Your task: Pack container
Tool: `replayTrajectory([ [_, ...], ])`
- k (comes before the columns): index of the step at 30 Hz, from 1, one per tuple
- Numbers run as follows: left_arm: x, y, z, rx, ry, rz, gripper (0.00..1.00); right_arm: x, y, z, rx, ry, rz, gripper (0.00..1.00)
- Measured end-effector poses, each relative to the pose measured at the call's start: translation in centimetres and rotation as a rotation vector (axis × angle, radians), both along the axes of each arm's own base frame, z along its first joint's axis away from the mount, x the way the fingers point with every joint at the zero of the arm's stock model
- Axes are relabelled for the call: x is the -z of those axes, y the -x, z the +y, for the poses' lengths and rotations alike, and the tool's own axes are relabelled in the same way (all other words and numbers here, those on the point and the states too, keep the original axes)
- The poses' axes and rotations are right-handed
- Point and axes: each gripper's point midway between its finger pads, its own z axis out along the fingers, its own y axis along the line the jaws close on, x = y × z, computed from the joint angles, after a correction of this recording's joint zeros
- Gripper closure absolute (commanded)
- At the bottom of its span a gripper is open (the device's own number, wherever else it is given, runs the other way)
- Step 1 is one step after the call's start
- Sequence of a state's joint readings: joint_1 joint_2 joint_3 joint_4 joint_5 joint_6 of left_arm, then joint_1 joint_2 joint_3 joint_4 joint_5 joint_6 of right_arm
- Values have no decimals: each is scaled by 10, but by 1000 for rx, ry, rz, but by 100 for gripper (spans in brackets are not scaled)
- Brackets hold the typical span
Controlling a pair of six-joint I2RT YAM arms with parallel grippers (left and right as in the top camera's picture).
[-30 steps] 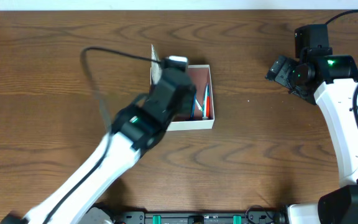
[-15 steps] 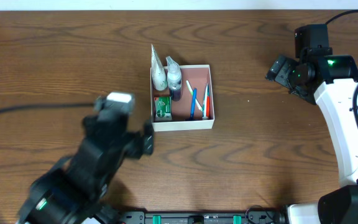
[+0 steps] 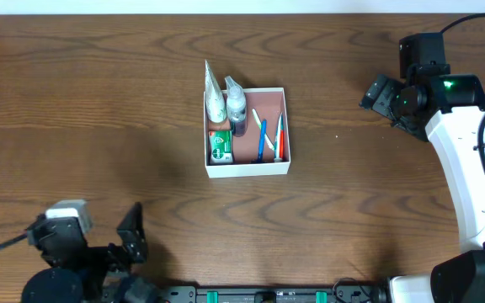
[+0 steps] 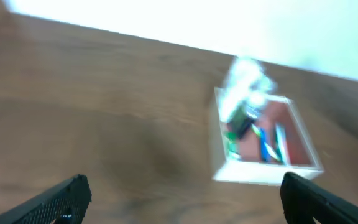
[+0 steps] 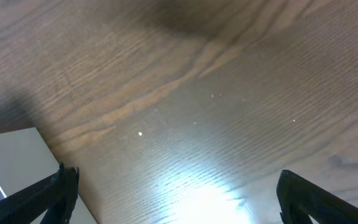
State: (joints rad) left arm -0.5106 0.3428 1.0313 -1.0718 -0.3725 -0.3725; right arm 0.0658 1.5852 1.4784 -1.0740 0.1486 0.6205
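The container (image 3: 248,168) sits mid-table, a white-walled box with a reddish-brown inside. It holds a white tube (image 3: 215,93), a small bottle (image 3: 237,105), a green packet (image 3: 220,145) and thin blue and orange sticks (image 3: 262,139). My left gripper (image 3: 87,236) is far back at the near-left table edge, open and empty. Its blurred wrist view shows the container (image 4: 263,171) ahead to the right, between wide-spread fingers (image 4: 73,190). My right gripper (image 3: 377,94) hangs open and empty right of the container. The container's white corner (image 5: 11,162) shows at the left of the right wrist view.
Bare brown wood table (image 3: 99,109) surrounds the container. The right arm's white link (image 3: 470,168) runs down the right side. A bright glare patch (image 5: 197,199) lies on the wood under the right gripper.
The left arm has pulled back from over the container to the near-left edge, and its jaws have opened. The container's contents are now uncovered. The right arm has not moved.
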Motion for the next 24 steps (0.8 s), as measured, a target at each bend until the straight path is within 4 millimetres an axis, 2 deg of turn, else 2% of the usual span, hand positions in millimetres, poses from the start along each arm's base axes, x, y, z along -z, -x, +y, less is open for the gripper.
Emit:
replayTrajectory([
  [6, 26, -43, 21, -235, 58, -109, 2, 0, 0, 0, 0, 0, 0, 1],
  [13, 44, -97, 25, -219, 105, -360, 2, 0, 0, 0, 0, 0, 0, 1],
  [18, 82, -108, 19, -168, 83, -371, 2, 0, 0, 0, 0, 0, 0, 1],
  [24, 121, -105, 16, -133, 28, -365, 2, 0, 0, 0, 0, 0, 0, 1],
])
